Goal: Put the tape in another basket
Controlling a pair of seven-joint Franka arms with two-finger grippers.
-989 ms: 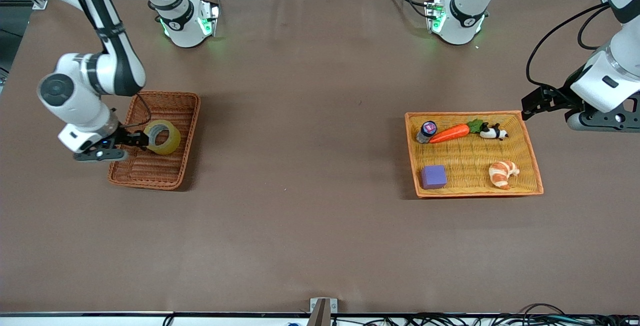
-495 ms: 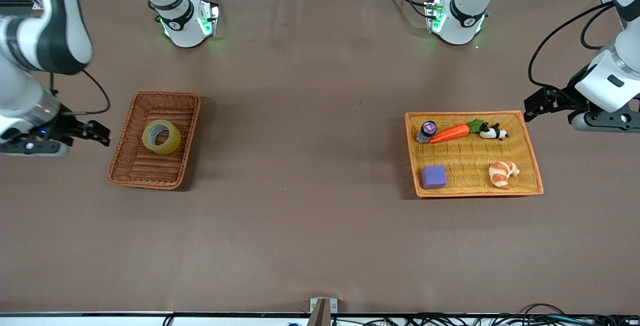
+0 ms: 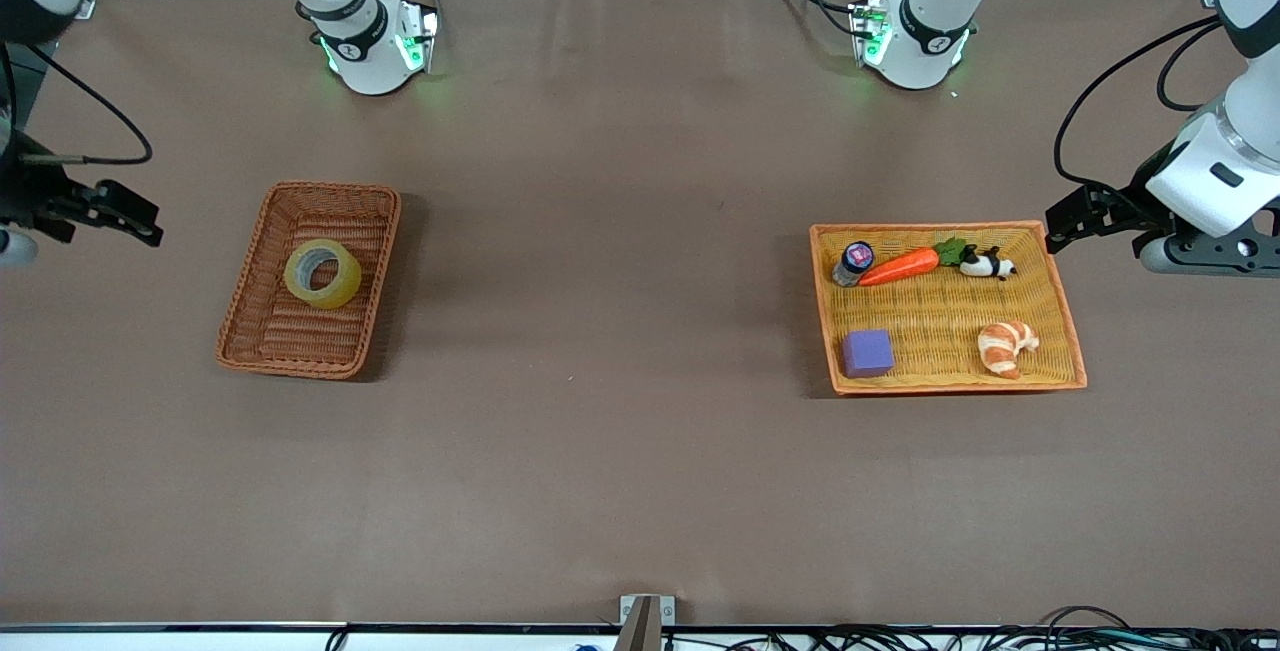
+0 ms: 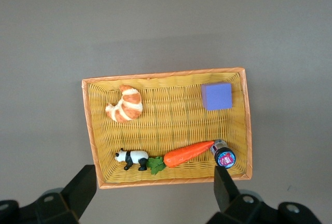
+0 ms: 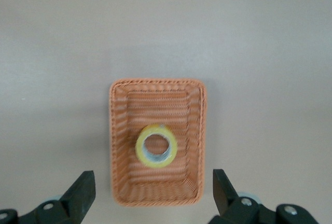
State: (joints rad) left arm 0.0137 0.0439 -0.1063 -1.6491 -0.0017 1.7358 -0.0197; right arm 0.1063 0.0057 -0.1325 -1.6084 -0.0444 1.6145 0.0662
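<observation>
The tape (image 3: 343,283), a yellowish ring, lies inside the reddish-brown wicker basket (image 3: 330,188) at the right arm's end of the table. It also shows in the right wrist view (image 5: 140,151), inside the basket (image 5: 155,199). My right gripper (image 3: 150,221) is open and empty, in the air over the bare table beside the basket; in its own view the gripper (image 5: 153,187) is high above the basket. My left gripper (image 3: 1062,221) is open and empty, up beside the orange-yellow tray; in its own view the gripper (image 4: 154,180) is above the tray's edge.
The shallow orange-yellow tray (image 3: 940,227) at the left arm's end holds a carrot (image 3: 898,266), a toy panda (image 3: 985,263), a small bottle (image 3: 853,263), a purple cube (image 3: 867,352) and a croissant (image 3: 1006,346). Brown table lies between the baskets.
My right gripper was at the tape in the basket; it has let go and pulled away toward the table's end. The tape stays in the basket. The left arm barely shifted.
</observation>
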